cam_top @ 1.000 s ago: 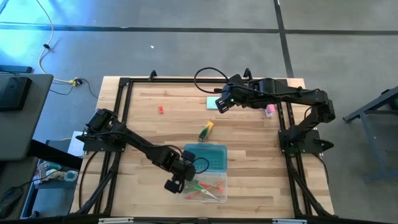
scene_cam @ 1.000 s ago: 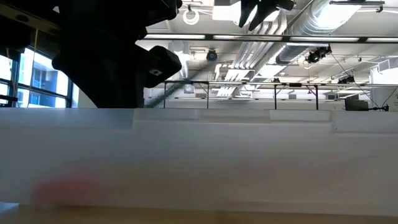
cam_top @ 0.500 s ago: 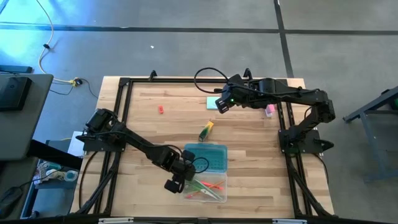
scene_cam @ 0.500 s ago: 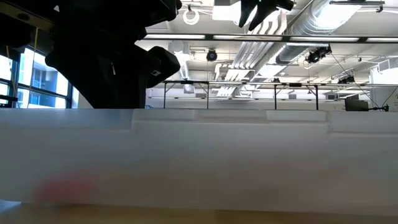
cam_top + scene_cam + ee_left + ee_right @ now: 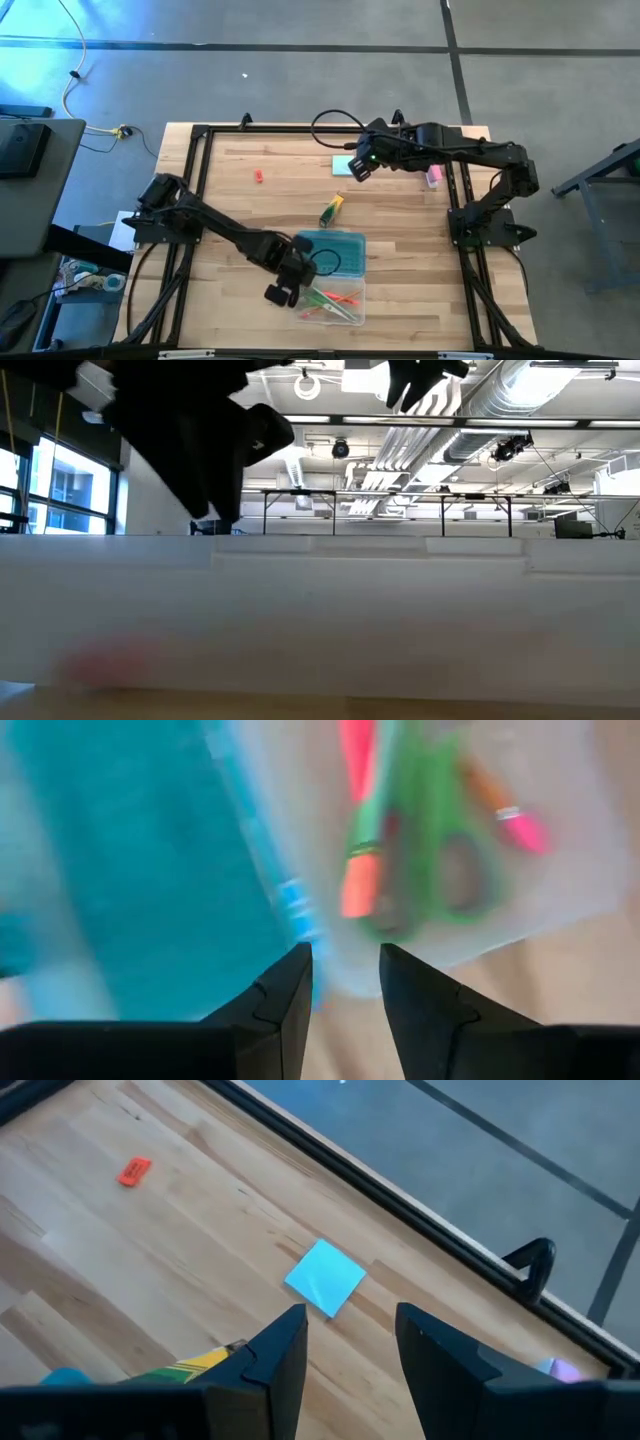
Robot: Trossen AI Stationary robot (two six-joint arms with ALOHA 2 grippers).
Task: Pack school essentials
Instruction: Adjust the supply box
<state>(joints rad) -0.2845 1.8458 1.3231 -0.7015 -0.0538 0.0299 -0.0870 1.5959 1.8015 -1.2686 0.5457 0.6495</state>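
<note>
Wooden table [image 5: 400, 300]: scissors [image 5: 440, 860] look blurred, no legible writing.

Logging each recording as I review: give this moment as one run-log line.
left tool: open, empty, at clear box edge | in box: scissors, pens | right tool: open, above blue note pad | out: marker, red piece

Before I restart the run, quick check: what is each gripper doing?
Left gripper: open, empty, above the clear box holding scissors.
Right gripper: open, empty, above the blue note pad.
</note>
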